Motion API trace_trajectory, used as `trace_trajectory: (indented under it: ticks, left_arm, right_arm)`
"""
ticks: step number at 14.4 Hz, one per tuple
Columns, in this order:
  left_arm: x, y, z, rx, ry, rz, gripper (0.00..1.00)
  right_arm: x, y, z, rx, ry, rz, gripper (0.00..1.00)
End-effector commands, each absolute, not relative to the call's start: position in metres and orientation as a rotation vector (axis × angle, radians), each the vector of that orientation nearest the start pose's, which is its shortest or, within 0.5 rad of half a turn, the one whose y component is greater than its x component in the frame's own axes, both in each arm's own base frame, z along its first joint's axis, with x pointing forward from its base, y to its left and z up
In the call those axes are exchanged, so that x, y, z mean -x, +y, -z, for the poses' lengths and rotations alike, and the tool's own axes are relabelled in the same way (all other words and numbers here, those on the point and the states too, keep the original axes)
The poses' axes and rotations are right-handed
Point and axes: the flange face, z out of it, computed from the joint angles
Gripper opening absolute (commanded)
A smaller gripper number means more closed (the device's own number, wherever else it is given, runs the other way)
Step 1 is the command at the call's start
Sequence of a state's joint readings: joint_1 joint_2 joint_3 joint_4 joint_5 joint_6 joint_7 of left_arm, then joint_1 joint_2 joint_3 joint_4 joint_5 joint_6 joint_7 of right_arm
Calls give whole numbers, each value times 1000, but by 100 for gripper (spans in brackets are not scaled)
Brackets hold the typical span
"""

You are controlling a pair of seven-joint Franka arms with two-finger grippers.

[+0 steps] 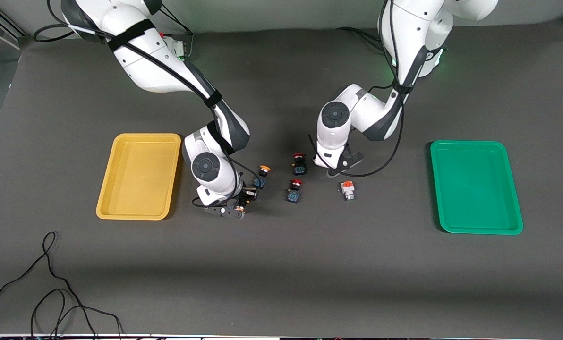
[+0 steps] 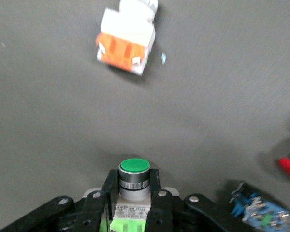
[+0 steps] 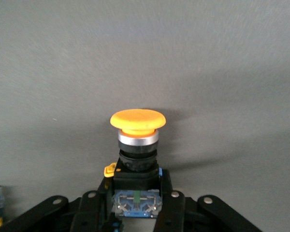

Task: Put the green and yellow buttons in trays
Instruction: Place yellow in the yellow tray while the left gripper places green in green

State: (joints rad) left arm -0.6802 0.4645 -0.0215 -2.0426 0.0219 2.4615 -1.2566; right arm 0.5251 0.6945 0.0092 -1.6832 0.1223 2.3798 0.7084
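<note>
Lowest on the surface point(image 1: 281, 274) in the front view is the right gripper point(image 1: 240, 206), its fingers clamped on a yellow-capped button point(image 1: 240, 208) that shows there only as a small orange spot under the wrist. The right wrist view makes it plain: the fingers point(image 3: 106, 193) press either side of the black-blue body, with the yellow cap point(image 3: 137, 121) standing clear past their tips.

The left gripper point(image 1: 334, 171) hides its load completely in the front view. In the left wrist view its fingers point(image 2: 108, 191) are clenched on the white-grey body of the green-capped button point(image 2: 134, 174), cap past the tips. Whether either held button rests on the surface or is lifted off it is hard to say.

Past the left fingertips lies the white-grey button with the orange-red end point(image 1: 348, 190), on its side and well apart from the fingers; the left wrist view cuts off its far end at the picture's edge. A blurred blue body point(image 2: 256, 212) sits just beside the left fingers in that view, probably one of the red-capped pair.

Counted in the front view: a second yellow-capped button point(image 1: 262, 175) just beside the right fingers, two red-capped buttons point(image 1: 299, 163) point(image 1: 294, 190) between the grippers, and two trays, the yellow tray point(image 1: 139, 177) at the right arm's end and the green tray point(image 1: 475, 186) at the left arm's end. No button lies in either tray.
</note>
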Motion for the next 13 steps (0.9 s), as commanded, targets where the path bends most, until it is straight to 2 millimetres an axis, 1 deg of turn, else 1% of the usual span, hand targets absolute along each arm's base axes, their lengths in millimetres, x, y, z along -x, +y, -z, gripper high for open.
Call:
trace_trajectory:
  ticks: [1,2,3,4,5,6,7,8,9,11,12,13]
  left_arm:
    - [-483,-349,-301,2998,-815,0,10]
    - [-492,-334,-336,3004,-787,-15,10]
    - [-497,-320,-365,3005,-732,-34,8]
    - [-499,-310,-393,3012,-644,-56,7]
    - [-499,-295,-412,3018,-530,-88,6]
    - [-497,-280,-432,3036,-377,-113,5]
    - [-497,-261,-449,3053,-261,-130,5]
    - [-497,-240,-464,3055,-178,-160,5]
    - [-495,-222,-477,3057,-102,-185,4]
    - [-497,-174,-494,3060,-46,-227,4]
    - [-502,-142,-500,3068,-46,-234,5]
    - [-508,-104,-504,3080,-35,-242,4]
  right_arm:
    - [-591,327,-259,3047,449,-114,0]
    - [-589,322,-283,3054,452,-144,0]
    - [-590,309,-312,3062,468,-161,0]
    - [-589,292,-340,3072,494,-187,0]
    - [-584,274,-367,3089,482,-241,0]
    - [-584,247,-391,3102,447,-268,0]
    - [-585,218,-410,3113,382,-292,0]
    - [-584,193,-421,3120,294,-325,0]
    - [-585,164,-425,3121,231,-342,0]
    - [-586,117,-421,3112,135,-348,0]
    - [-588,93,-418,3110,97,-349,0]
    - [-587,72,-410,3108,58,-355,0]
